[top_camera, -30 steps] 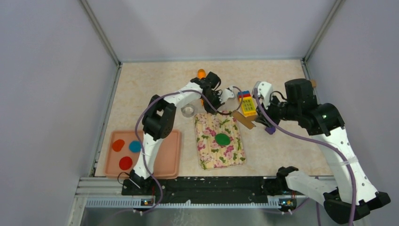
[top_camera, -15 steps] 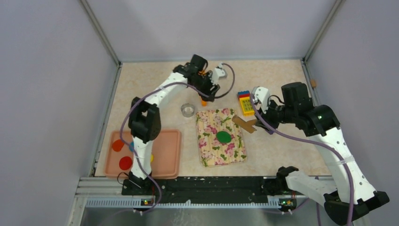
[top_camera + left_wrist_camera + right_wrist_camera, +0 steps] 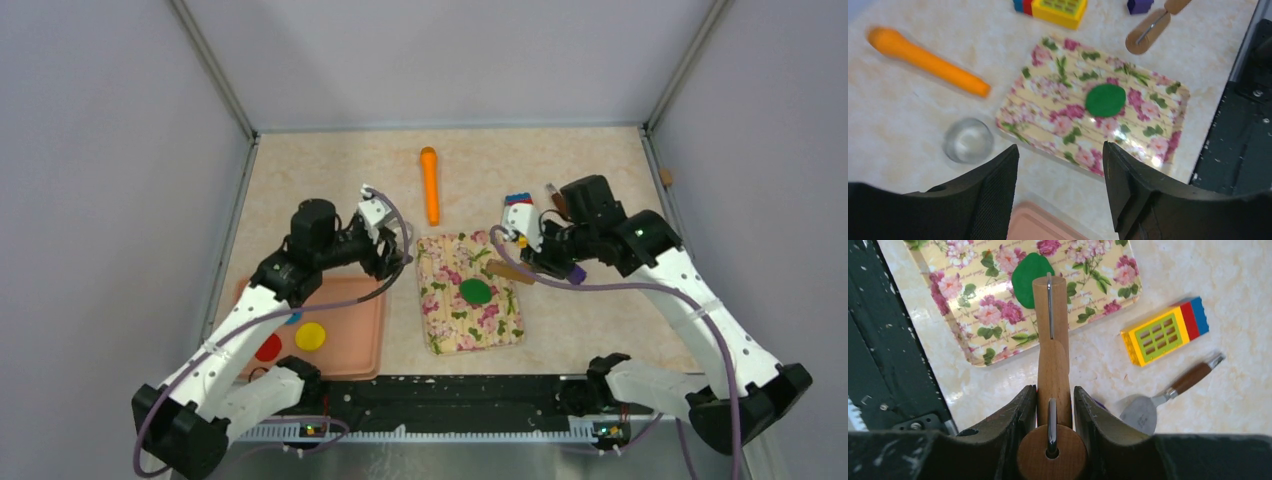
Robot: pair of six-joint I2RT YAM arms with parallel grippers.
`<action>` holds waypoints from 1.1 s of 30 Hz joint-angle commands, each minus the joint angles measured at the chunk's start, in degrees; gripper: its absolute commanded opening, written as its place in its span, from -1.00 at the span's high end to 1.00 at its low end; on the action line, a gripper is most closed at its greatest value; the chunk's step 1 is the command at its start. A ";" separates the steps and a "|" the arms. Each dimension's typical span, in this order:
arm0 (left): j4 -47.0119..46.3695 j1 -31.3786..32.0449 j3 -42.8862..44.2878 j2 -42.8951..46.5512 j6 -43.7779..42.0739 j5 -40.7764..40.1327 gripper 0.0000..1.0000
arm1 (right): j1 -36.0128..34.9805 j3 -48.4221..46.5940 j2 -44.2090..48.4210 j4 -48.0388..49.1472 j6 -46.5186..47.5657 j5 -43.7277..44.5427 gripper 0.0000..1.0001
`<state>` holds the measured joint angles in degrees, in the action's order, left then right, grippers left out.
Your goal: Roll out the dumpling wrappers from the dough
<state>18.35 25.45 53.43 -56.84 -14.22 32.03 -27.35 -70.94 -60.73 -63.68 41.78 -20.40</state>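
The step in hand looks like flattening: the right pincer (image 3: pixel 1054 390) is pinching the handle of a small wooden roller (image 3: pixel 1050 315), whose far drum hangs at the 2 o'clock edge of the dough (image 3: pixel 474 292). The wrist view does not show whether it touches the dough. The dough, a dark green oval, lies near the middle of the floral mat (image 3: pixel 450 325), a little toward 12 o'clock. To do this well, I would bring the drum down flat on the clay's middle, keeping its axle level so one end does not dig in. Then press lightly and run short strokes from the centre outward in several directions, so the piece thins evenly and stays round instead of stretching further into an oval. The mat seems only to rest on the worktop (image 3: pixel 600 320), so hard pushes may slide it. The left pincer (image 3: pixel 1060 150) is spread with nothing between its fingers, hovering near the mat's 10 o'clock corner, and could steady that corner. At 9 o'clock of the mat sits a pink tray (image 3: pixel 355 330) holding finished wrappers: a red disc (image 3: pixel 267 347), a yellow disc (image 3: pixel 310 336) and a blue disc (image 3: pixel 293 318) half hidden under the arm. A small clear glass (image 3: pixel 968 141) off the mat's 10 o'clock corner appears to hold nothing.
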 commanded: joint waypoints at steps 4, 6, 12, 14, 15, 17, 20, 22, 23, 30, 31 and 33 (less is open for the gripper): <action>-8.85 0.39 -11.51 -3.31 19.25 0.36 -0.28 | -13.63 -0.07 -3.76 5.57 16.14 9.55 1.00; -10.21 0.14 -11.71 -5.56 20.22 -0.35 -0.27 | -17.73 0.75 -5.06 6.50 18.01 11.97 1.00; -10.76 -0.73 -8.94 -11.86 26.34 -0.62 -0.22 | -25.59 2.72 -8.94 10.38 19.59 14.41 1.00; -11.23 -1.38 -9.40 -13.00 29.52 -1.57 -0.20 | -26.01 4.28 -9.58 12.41 20.03 14.25 1.00; -11.00 -1.59 -9.74 -13.37 30.96 -2.77 -0.15 | -26.07 5.17 -9.85 13.67 20.49 14.37 1.00; -9.12 -1.63 -10.09 -14.46 33.19 -4.72 -0.03 | -26.13 6.87 -10.14 15.74 20.87 14.95 1.00; -9.13 -1.64 -11.04 -16.55 35.37 -4.46 0.06 | -26.08 9.20 -10.60 17.63 21.07 15.60 1.00; -11.84 -1.57 -11.98 -17.94 35.86 -3.35 0.06 | -26.08 10.69 -10.51 19.03 20.91 15.88 1.00; -13.49 -1.55 -12.37 -18.72 36.17 -2.50 0.04 | -26.13 11.28 -10.47 19.62 20.84 15.89 1.00; -19.06 -0.72 -11.88 -26.79 40.10 -4.77 0.01 | -26.07 14.01 -10.48 22.21 18.92 15.75 1.00; -18.89 -0.49 -11.28 -27.94 40.21 -4.69 0.03 | -26.09 13.99 -10.33 22.18 18.69 15.75 1.00; -18.62 -0.01 -9.88 -30.63 40.28 -4.04 0.09 | -26.13 13.94 -10.27 21.78 18.65 15.89 1.00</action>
<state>2.94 24.49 41.34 -83.92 24.12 28.21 -53.04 -56.66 -71.44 -44.80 61.25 -4.47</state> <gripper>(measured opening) 0.480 0.331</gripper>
